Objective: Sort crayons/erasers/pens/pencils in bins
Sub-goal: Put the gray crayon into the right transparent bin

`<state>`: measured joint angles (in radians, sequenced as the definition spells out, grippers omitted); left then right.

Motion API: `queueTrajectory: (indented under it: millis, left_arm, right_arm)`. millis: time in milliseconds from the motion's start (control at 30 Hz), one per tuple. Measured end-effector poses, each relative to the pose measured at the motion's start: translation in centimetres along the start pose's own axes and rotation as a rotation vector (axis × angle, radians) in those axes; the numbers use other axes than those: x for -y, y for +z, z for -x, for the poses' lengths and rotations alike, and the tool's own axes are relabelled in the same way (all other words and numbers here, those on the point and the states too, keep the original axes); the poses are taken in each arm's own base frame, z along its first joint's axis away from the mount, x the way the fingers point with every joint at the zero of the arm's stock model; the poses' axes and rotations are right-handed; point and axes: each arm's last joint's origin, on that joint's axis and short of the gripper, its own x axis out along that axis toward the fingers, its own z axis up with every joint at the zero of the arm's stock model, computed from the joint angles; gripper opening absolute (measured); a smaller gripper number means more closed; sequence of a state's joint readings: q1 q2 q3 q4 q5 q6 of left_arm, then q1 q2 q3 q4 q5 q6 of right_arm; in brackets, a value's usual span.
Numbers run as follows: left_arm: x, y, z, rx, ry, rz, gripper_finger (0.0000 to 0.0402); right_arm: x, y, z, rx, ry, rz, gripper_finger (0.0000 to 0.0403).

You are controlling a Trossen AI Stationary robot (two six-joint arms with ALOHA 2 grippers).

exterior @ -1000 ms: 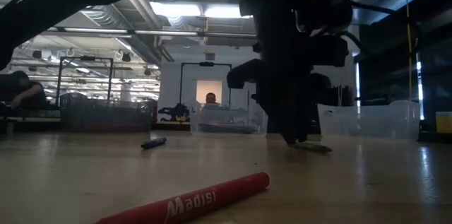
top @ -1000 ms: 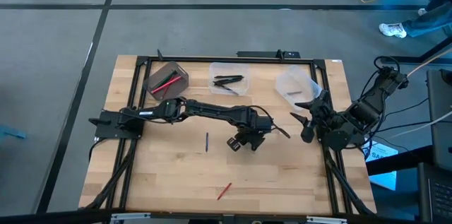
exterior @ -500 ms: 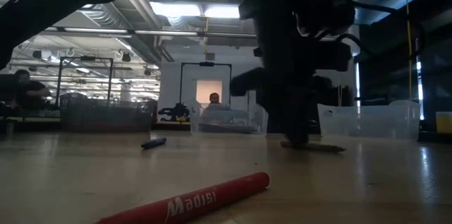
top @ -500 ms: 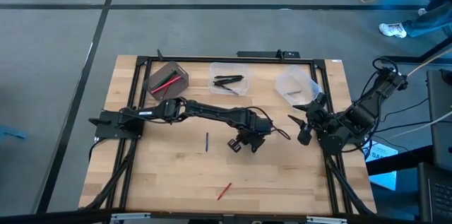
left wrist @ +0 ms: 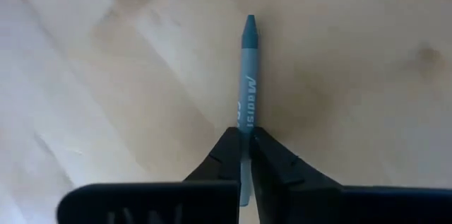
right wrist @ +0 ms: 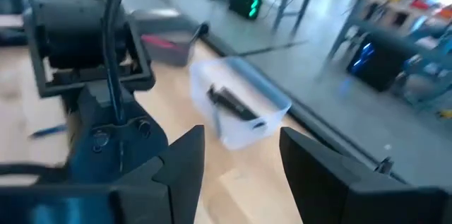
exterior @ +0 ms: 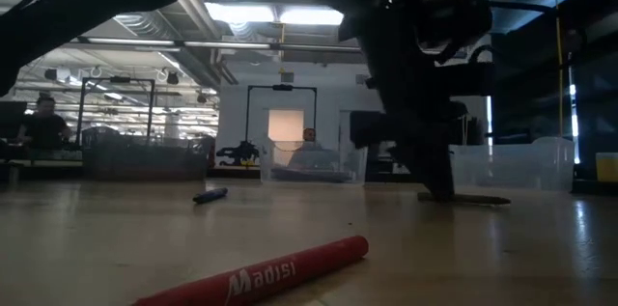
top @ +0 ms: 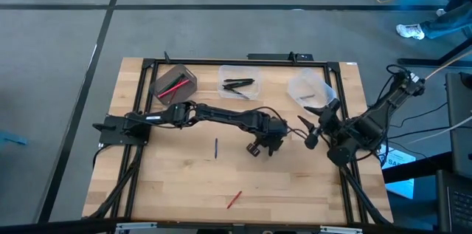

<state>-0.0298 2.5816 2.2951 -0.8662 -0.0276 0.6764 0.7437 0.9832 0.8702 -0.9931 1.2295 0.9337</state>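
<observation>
A teal crayon [left wrist: 248,68] lies on the wooden table right of centre, and my left gripper [left wrist: 245,136] is shut on it. The low view shows the crayon [exterior: 465,199] flat on the table below that gripper [exterior: 436,182]. My right gripper [right wrist: 240,160] hangs open above the table's right side [top: 313,125], holding nothing. Along the far edge stand the bins: a grey box [top: 173,83] with red sticks, a clear squarish tub [top: 240,83] with black pens, and a clear rounded tub [top: 308,88]. My left gripper pinches the crayon between its two fingertips [left wrist: 224,150], near the blunt end [left wrist: 244,119]. The fingers come steeply from above, and the crayon runs on past them away from the gripper. The crayon rests on the table, its pointed tip [left wrist: 249,22] toward the right edge.
A blue pen [top: 216,148] lies left of my left gripper, and a red crayon [top: 234,199] lies near the front edge. A black frame [top: 243,61] runs round the table. People sit in the room beyond the far edge.
My left gripper has shut on the teal crayon while tilting further from straight down and shifting a little toward the table's right edge. The crayon has slid along the table the same way and stays flat. My right gripper has sunk slightly and stays open.
</observation>
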Motion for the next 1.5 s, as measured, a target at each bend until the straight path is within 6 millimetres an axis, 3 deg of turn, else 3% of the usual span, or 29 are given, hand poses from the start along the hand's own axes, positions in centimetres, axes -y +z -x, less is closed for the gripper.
queueTrajectory:
  millis: [133,500,867,1100,1333,1500]
  left_arm:
    - [-1.8,0.0,0.1,0.063,0.079,0.038,0.0003]
    - [-6.1,-1.4,0.9,0.191,0.216,0.094,0.0003]
    - [-7.3,-0.6,1.5,0.329,0.287,0.095,0.0003]
    - [-9.8,-0.5,2.7,0.501,0.434,0.114,0.0002]
    - [-14.6,-3.1,4.9,0.743,0.573,0.23,0.0001]
    - [-17.2,-5.8,4.6,0.867,0.621,0.371,0.0001]
  right_arm:
    - [-0.2,-0.8,-0.3,0.038,-0.029,0.001,0.0173]
    - [-0.6,-0.6,-0.2,0.041,-0.002,0.013,0.0139]
    - [-0.6,-0.4,-0.1,0.103,-0.043,0.016,0.0135]
    - [-1.4,0.7,0.8,0.165,-0.022,0.049,0.0135]
    - [-1.7,2.8,1.7,0.194,0.004,0.068,0.0135]
    - [-1.8,3.5,1.9,0.205,0.004,0.076,0.0135]
